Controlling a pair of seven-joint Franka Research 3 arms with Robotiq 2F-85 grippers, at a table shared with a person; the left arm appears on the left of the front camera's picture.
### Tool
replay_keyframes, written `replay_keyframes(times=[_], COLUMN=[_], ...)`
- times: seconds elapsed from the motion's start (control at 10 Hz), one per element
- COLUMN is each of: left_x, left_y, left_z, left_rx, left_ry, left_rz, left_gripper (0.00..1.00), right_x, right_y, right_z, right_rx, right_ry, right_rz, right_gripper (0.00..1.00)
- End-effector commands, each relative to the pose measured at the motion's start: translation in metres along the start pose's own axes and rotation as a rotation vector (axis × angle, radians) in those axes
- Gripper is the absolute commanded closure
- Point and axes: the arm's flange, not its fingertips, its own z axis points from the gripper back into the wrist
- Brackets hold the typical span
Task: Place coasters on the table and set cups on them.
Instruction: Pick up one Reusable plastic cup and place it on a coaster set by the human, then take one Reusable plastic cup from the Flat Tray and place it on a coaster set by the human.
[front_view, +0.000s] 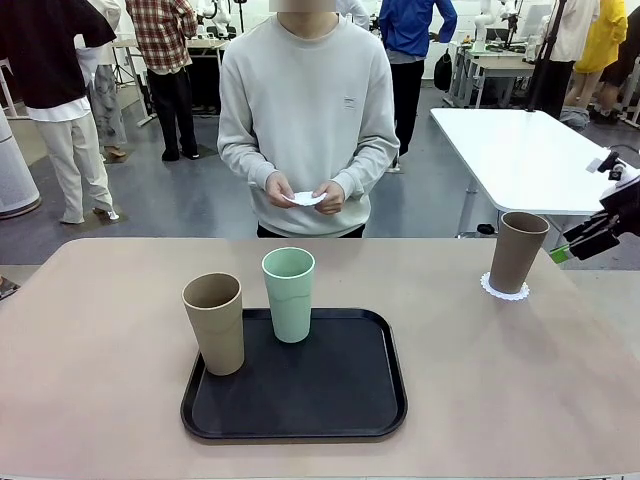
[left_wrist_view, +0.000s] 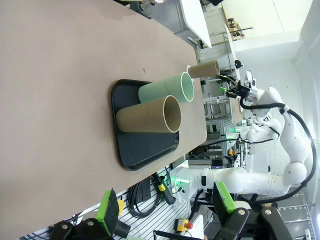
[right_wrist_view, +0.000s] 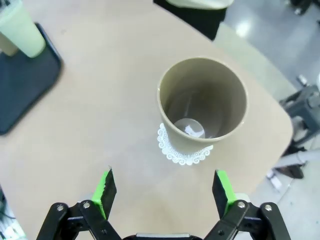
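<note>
Three cups are in front of you. One tan cup (front_view: 518, 252) stands upright on a lacy white coaster (front_view: 505, 291) near the right end of the beige table (front_view: 100, 330), and the coaster's scalloped edge shows around its base. The mint cup (front_view: 289, 294) and the second tan cup (front_view: 214, 322) both stand upright on the black tray (front_view: 300, 405) at the middle of the table. The mint one is toward the tray's far side and the tan one at its left edge, close together but apart.

Your right gripper (right_wrist_view: 164, 186) hangs just beside the cup on the coaster, on its right in the front view. Its green-padded fingers are spread wide and hold nothing. The wrist view looks down into the empty cup from above.

Your left gripper (left_wrist_view: 165, 202) is well back from the tray, with its fingers also parted and empty. Its view shows both tray cups and the tray lying sideways.

Across the table, the person's hands (front_view: 278, 187) hold a second white coaster (front_view: 305, 198) at waist height, above the table's far edge.
</note>
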Motion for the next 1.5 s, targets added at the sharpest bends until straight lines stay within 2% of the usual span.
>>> replay_keyframes(times=[0.0,0.3,0.4,0.5,0.6,1.4], left_x=[0.0,0.0,0.0,0.0,0.0,0.0], left_y=[0.0,0.0,0.0,0.0,0.0,0.0], left_z=[0.0,0.0,0.0,0.0,0.0,0.0], left_rx=[-0.013,-0.013,-0.013,-0.013,-0.013,-0.013], left_ry=[0.001,0.001,0.001,0.001,0.001,0.001], left_rz=[-0.012,-0.012,-0.012,-0.012,-0.012,-0.012], left_gripper=[0.0,0.0,0.0,0.0,0.0,0.0], right_x=[0.006,0.013,0.015,0.012,0.012,0.012], right_y=[0.024,0.039,0.045,0.038,0.034,0.034], right_z=[0.005,0.002,0.002,0.001,0.001,0.001], right_rx=[-0.037,-0.066,-0.046,0.013,-0.045,-0.045], right_ry=[0.078,0.146,0.137,0.128,0.128,0.128], right_rz=[-0.063,-0.082,-0.129,-0.088,-0.082,-0.082], right_gripper=[0.0,0.0,0.0,0.0,0.0,0.0])
